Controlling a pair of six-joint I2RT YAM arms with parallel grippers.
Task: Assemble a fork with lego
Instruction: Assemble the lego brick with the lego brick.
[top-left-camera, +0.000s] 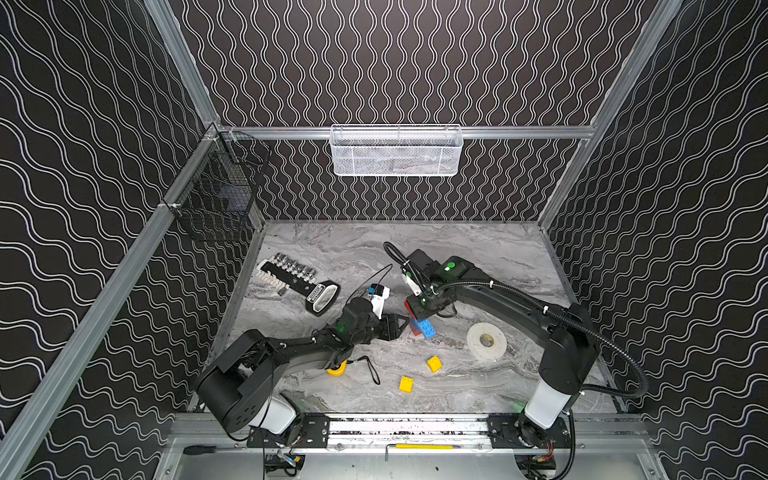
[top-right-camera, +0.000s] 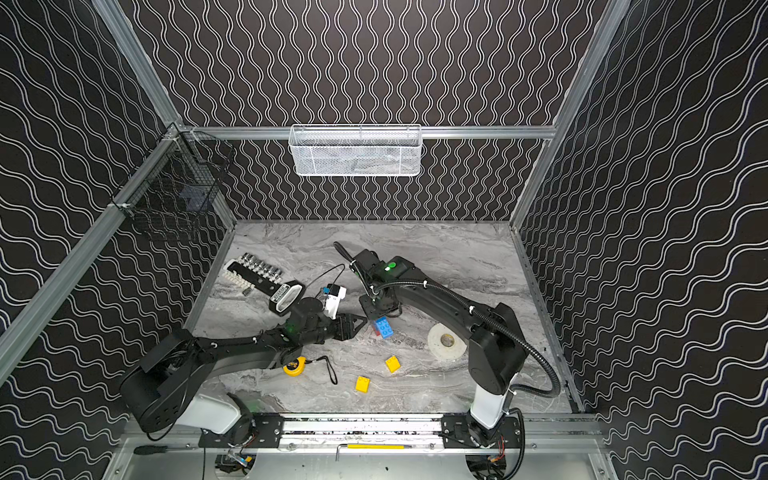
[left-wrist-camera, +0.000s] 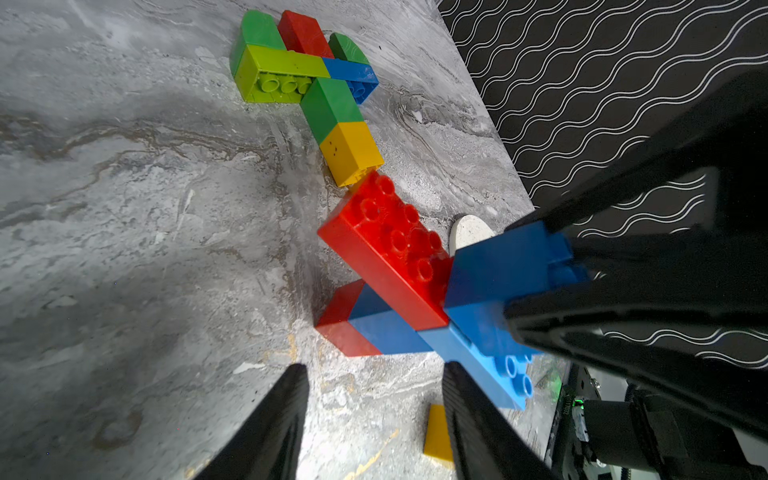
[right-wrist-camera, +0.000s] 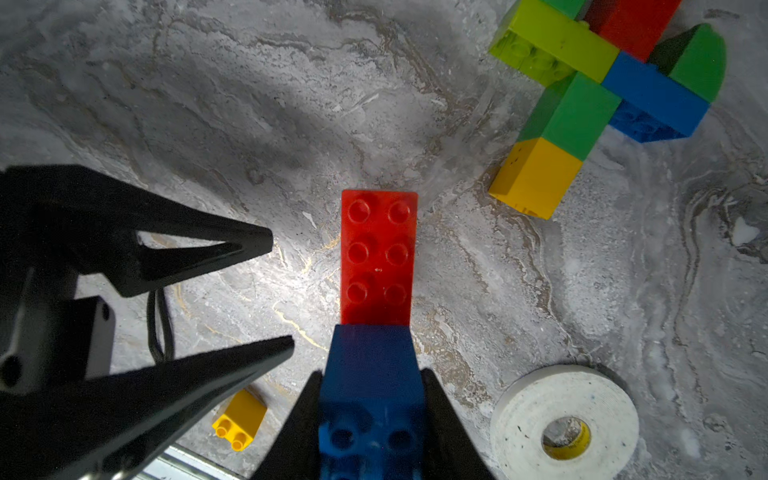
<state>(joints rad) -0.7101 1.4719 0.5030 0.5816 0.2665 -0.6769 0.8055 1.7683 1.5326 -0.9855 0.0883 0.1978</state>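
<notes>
Left gripper (top-left-camera: 400, 325) was seen jaws apart and empty at 9 o'clock of the red-and-blue lego stack (top-left-camera: 423, 328). One yellow brick (top-left-camera: 406, 384) and a second yellow brick (top-left-camera: 434, 363) were lying at 6 o'clock of it; the right gripper (right-wrist-camera: 371, 378), at its 12 o'clock, was clamped on the upper blue brick (right-wrist-camera: 370, 361) with a red oblong brick (right-wrist-camera: 378, 253) joined ahead. A multicolour joined piece (right-wrist-camera: 582, 112) was seen only in wrist views, near the red brick's free end; a white tape roll (top-left-camera: 486, 340) was at the stack's 3 o'clock.
</notes>
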